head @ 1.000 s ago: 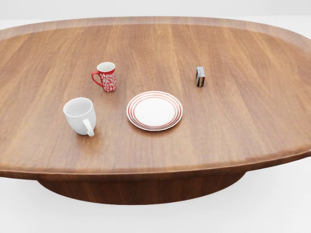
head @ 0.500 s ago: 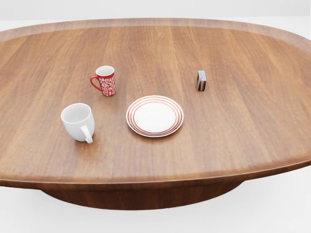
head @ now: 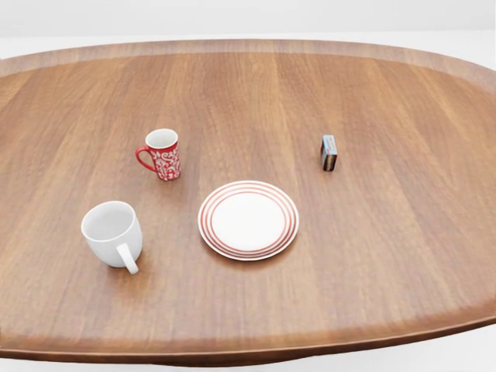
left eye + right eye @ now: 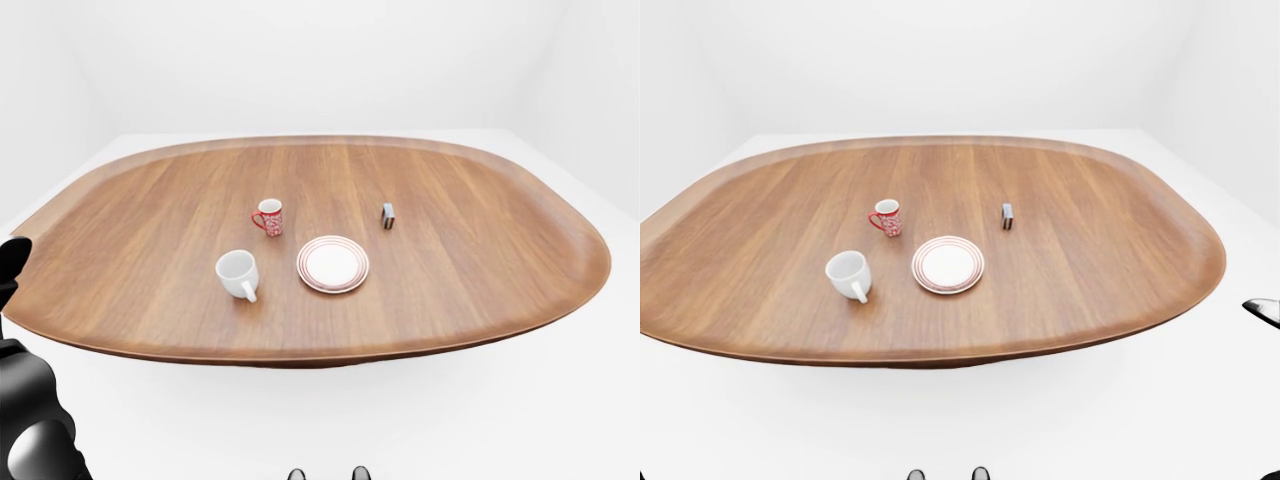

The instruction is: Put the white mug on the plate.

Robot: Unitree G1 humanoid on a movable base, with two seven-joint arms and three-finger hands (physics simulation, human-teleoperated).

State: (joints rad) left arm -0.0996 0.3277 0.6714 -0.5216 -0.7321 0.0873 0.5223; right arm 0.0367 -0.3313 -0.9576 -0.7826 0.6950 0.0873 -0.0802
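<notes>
Two mugs stand on the wooden surface [image 3: 372, 256], so the likeliest slip, in my judgement, is reaching for the red patterned mug [image 3: 161, 153] instead of the white mug [image 3: 113, 233]. The white mug sits upright just left of the red-ringed plate [image 3: 248, 219] in the head view, handle toward the bottom edge. The left hand [image 4: 12, 268] shows only as a dark shape at the left-eye view's left edge, well apart from the mug; I cannot tell whether its fingers are apart. The right hand is out of sight.

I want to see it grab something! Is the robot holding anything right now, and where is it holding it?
Nothing is held. The white mug, the red mug and the plate all sit alone on the table, with no robot hand near them.
</notes>
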